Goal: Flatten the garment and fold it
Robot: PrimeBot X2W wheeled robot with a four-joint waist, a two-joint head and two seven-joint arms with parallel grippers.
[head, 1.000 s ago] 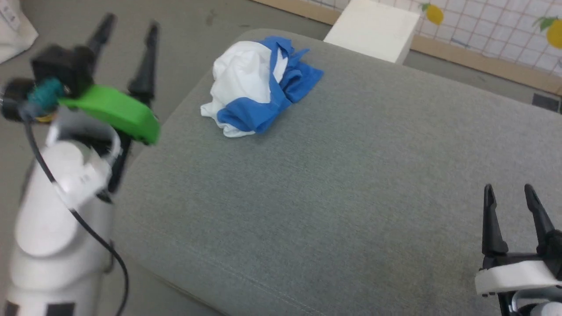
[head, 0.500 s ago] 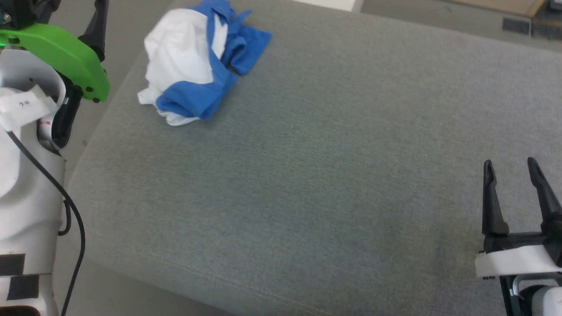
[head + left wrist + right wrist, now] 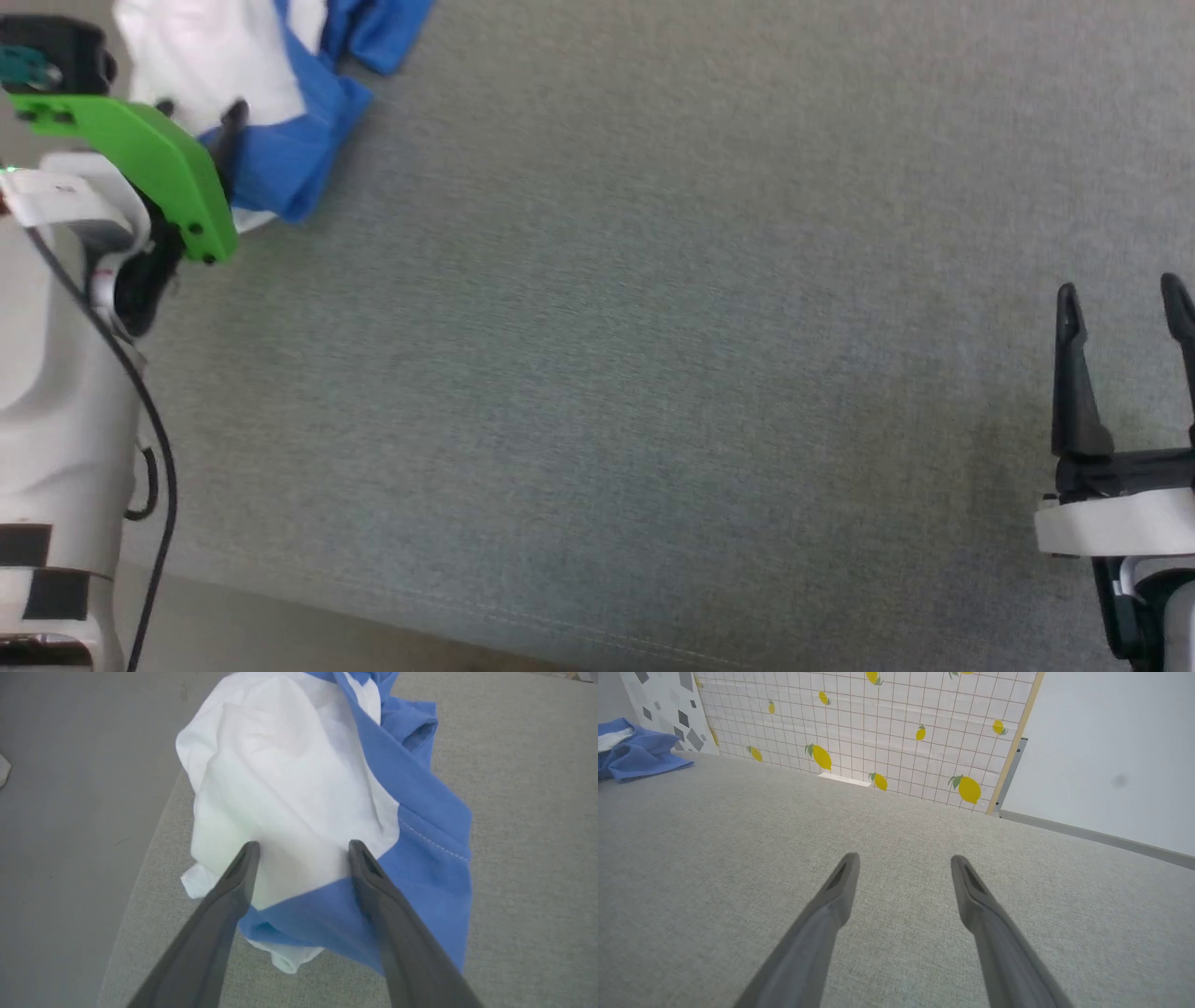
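The garment (image 3: 289, 765) lies crumpled in a heap near the left edge of the grey cushion (image 3: 607, 327), white cloth bunched on top with blue folds wrapped around its right and front. In the head view the garment (image 3: 289, 149) sits at the top left. My left gripper (image 3: 302, 845) is open, its two fingertips spread in front of the white part, with nothing between them; whether they touch the cloth I cannot tell. My right gripper (image 3: 1120, 287) stands open and empty over bare cushion at the far right. The right wrist view shows the right gripper (image 3: 904, 857) and the garment (image 3: 640, 756) far off at the left.
The cushion's left edge drops to a grey floor (image 3: 70, 788) right beside the garment. My left arm's green wrist plate (image 3: 140, 159) overlaps the heap in the head view. A lemon-patterned grid panel (image 3: 859, 728) and a white wall (image 3: 1111, 742) stand beyond the cushion.
The head camera has tilted down and right, so the garment now sits at the picture's top left. My left gripper has come up close to the heap. The right gripper stays low at the right.
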